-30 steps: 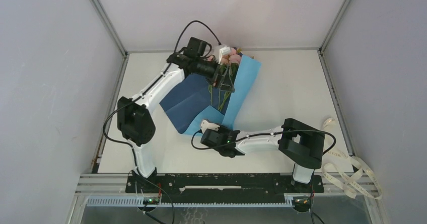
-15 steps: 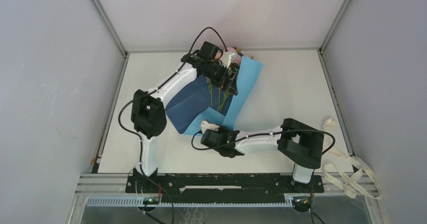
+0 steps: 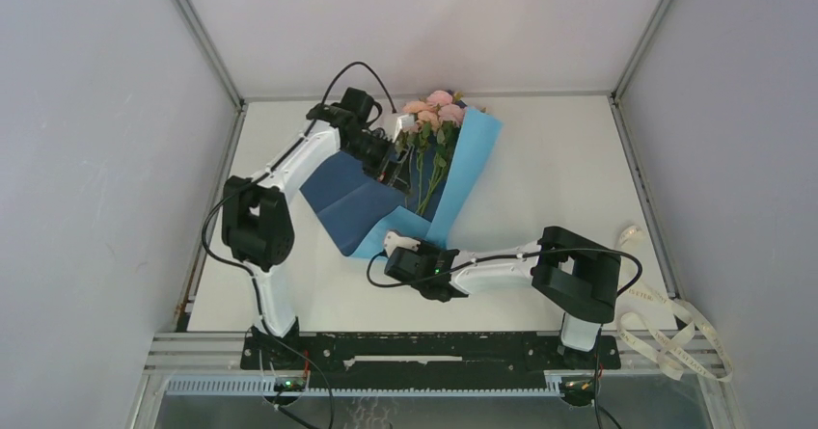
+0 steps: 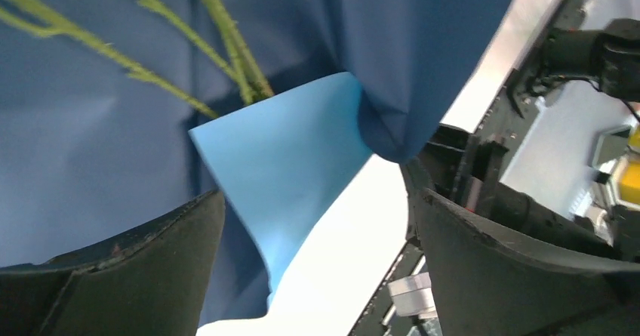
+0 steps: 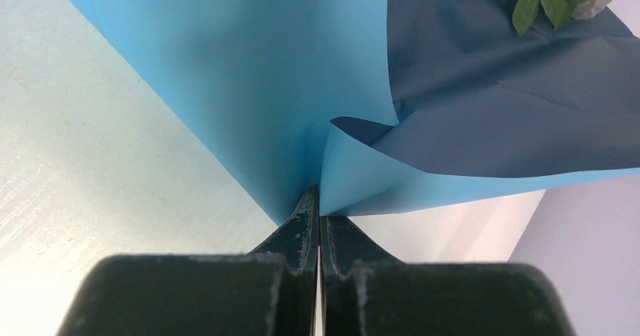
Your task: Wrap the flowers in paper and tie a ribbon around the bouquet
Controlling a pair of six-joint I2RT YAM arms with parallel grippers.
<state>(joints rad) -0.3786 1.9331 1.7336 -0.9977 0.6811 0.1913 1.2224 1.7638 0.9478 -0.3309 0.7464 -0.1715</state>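
The flowers (image 3: pixel 436 111) lie on the paper (image 3: pixel 470 154), pink blooms at the far end and stems (image 3: pixel 425 174) running toward me. The paper's navy face (image 3: pixel 352 198) spreads to the left, and its light-blue right side is folded up beside the stems. My left gripper (image 3: pixel 394 162) hangs open just left of the stems, over the navy face, holding nothing. In the left wrist view its fingers (image 4: pixel 113 275) frame a light-blue flap (image 4: pixel 294 147) and green stems (image 4: pixel 226 41). My right gripper (image 3: pixel 395 242) is shut on the paper's near corner (image 5: pixel 317 192).
The ribbon (image 3: pixel 675 337) lies in loose loops off the table's right near corner. Grey walls close in the table (image 3: pixel 559 169) on the left, right and back. The right arm lies low along the near side of the table.
My left gripper has pulled back left from over the blooms, so the roses now show. The right gripper has kept still on the paper corner.
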